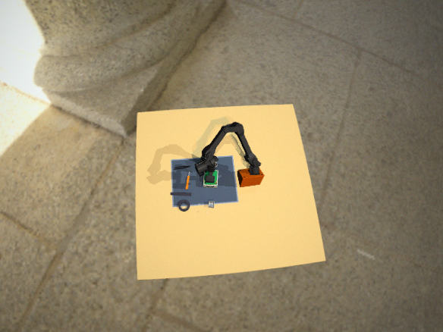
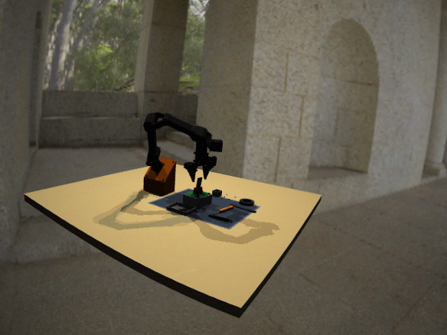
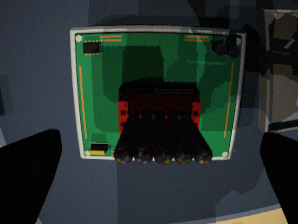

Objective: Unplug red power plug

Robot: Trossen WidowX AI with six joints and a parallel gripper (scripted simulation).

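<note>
The red power plug (image 2: pixel 197 189) (image 3: pixel 160 107) sits in its socket on the green circuit board (image 1: pixel 211 184) (image 3: pixel 100 75), with a bundle of black wires rising from its top. My gripper (image 2: pixel 199 179) (image 3: pixel 164 143) is open and empty, pointing down. Its fingertips are apart, above the board and near the height of the wire tops, one on each side in the wrist view. The grey tray (image 2: pixel 171 209) (image 3: pixel 263 110) lies beside the board, at the right edge of the wrist view; nothing red shows in its visible part. In the top view the arm hides the plug.
On the blue mat (image 1: pixel 225 195) lie an orange-handled tool (image 1: pixel 187 182) (image 2: pixel 226 209), a dark bar (image 1: pixel 180 194) and black tweezers (image 1: pixel 182 167). A dark ring (image 1: pixel 183 205) (image 2: pixel 246 201) and a small box (image 1: pixel 211 204) (image 2: pixel 216 192) are at its edge. The orange arm base (image 1: pixel 250 179) stands beside the mat.
</note>
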